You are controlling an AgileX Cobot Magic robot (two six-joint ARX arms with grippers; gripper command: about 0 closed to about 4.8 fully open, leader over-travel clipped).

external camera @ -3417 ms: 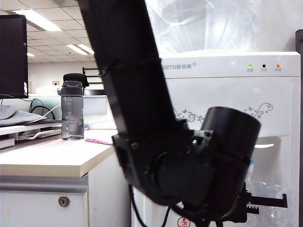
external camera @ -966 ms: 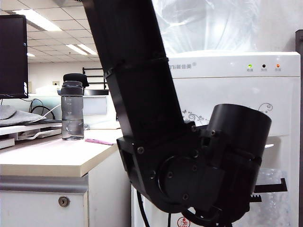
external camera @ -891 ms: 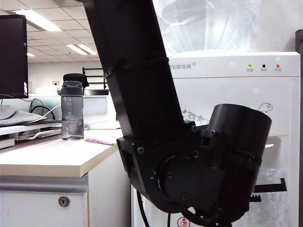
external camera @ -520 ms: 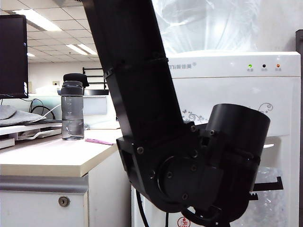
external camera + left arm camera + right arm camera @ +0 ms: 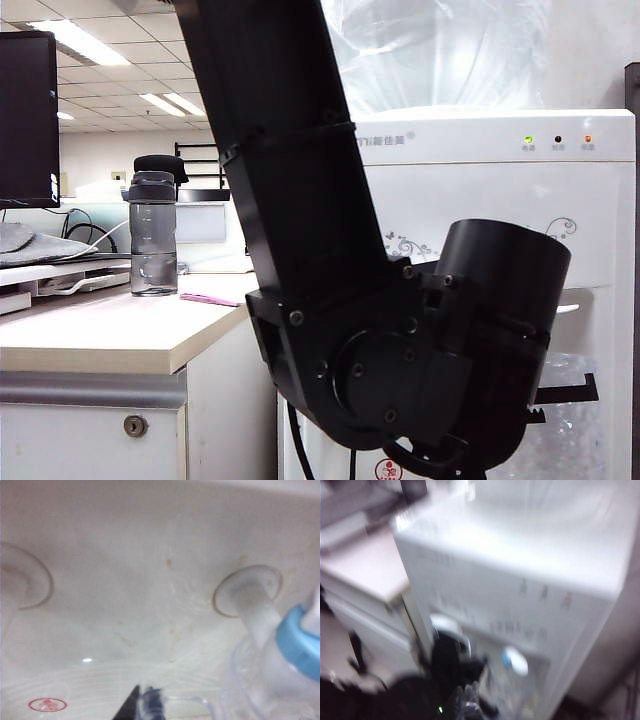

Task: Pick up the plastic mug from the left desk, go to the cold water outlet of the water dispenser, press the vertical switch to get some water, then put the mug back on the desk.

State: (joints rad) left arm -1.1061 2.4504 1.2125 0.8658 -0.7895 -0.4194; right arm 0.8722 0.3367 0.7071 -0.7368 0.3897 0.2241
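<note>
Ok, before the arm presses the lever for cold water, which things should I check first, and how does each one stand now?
1. Mug under the cold tap: ok. In the left wrist view the mug sits just below the tap with the blue collar.
2. Grip on the mug: ok. The left gripper is shut on the mug by its handle.
3. Right gripper ready at the lever: not yet. Its fingertips are still short of the lever; its camera sees the water dispenser from above, blurred.
4. Lever free to press: ok, nothing is seen on it.
5. Dispenser powered: ok, the green light is lit.
6. Mug empty: cannot tell.
</note>
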